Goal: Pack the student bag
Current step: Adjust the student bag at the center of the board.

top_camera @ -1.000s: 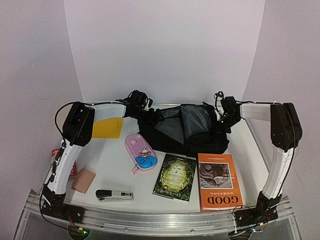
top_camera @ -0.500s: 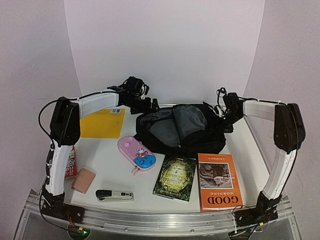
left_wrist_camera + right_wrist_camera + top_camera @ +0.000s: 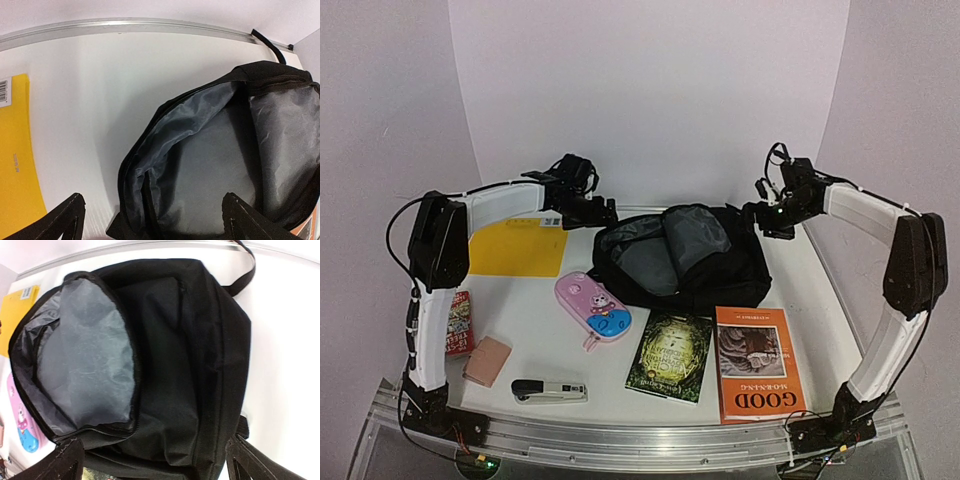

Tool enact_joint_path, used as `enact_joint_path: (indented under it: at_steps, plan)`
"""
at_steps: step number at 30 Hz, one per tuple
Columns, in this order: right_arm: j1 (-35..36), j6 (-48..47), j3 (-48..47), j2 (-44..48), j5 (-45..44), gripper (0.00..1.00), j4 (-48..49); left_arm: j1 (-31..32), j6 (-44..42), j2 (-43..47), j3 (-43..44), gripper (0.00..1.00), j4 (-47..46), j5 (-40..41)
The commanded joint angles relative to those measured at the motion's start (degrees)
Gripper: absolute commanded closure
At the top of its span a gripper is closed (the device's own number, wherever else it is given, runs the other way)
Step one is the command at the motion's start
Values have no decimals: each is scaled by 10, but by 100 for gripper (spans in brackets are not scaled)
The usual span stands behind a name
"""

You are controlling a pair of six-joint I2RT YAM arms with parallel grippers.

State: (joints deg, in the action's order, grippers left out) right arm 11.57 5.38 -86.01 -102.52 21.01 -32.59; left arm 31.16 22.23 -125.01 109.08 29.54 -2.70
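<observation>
The student bag (image 3: 690, 262), a black backpack with grey lining, lies at the back middle of the table with its mouth unzipped and gaping toward the left. My left gripper (image 3: 602, 213) hovers just off the bag's left rim, open and empty. In the left wrist view, the left gripper (image 3: 155, 222) spans the grey lining (image 3: 215, 150) from above. My right gripper (image 3: 763, 217) hangs open by the bag's back right corner, holding nothing. Seen from the right wrist, the right gripper (image 3: 155, 460) stands wide over the black outer fabric (image 3: 195, 350).
A yellow folder (image 3: 518, 246) lies left of the bag. In front are a pink pencil case (image 3: 594, 307), a green book (image 3: 670, 355) and an orange book (image 3: 754, 362). A stapler (image 3: 549, 390), a small pink pouch (image 3: 487, 360) and a red packet (image 3: 458, 322) sit front left.
My right gripper has opened, let go of the bag's right edge and risen. My left arm has drawn back to the left. The bag has settled flatter with its mouth open.
</observation>
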Motion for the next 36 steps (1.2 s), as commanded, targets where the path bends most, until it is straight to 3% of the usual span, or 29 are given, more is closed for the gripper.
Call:
enact_joint_path:
  at_steps: [1,7,13,14,16,20,21,27,31,33,36]
  plan:
    - [12,-2,-34,11,40,3,-7,-8,16,5,-10,7,15,38]
    - [56,-1,-73,-34,20,8,-2,-9,31,-37,3,14,35,38]
    - [60,2,-102,-135,-65,9,-2,-8,56,-71,-2,25,7,-20]
    - [60,-2,-103,-146,-70,13,-2,-8,59,-75,-4,26,1,-27]
    - [56,-7,-103,-157,-74,34,-2,-8,62,-83,-5,29,-8,-34]
    - [31,-12,-98,-147,-82,93,-2,-7,69,-96,-3,42,-22,-40]
    - [24,-16,-97,-141,-85,99,-2,-8,71,-98,-3,47,-26,-42]
    - [-13,-58,-91,-110,-134,100,-2,-11,78,-120,20,72,-20,-24]
    - [-23,-85,-50,-110,-142,100,-1,-22,76,-116,11,77,-20,-14]
    - [-22,-80,-30,-126,-122,100,-1,-22,56,-116,27,70,-8,-4]
    - [-22,-74,-14,-149,-109,95,0,-22,28,-114,52,42,15,22]
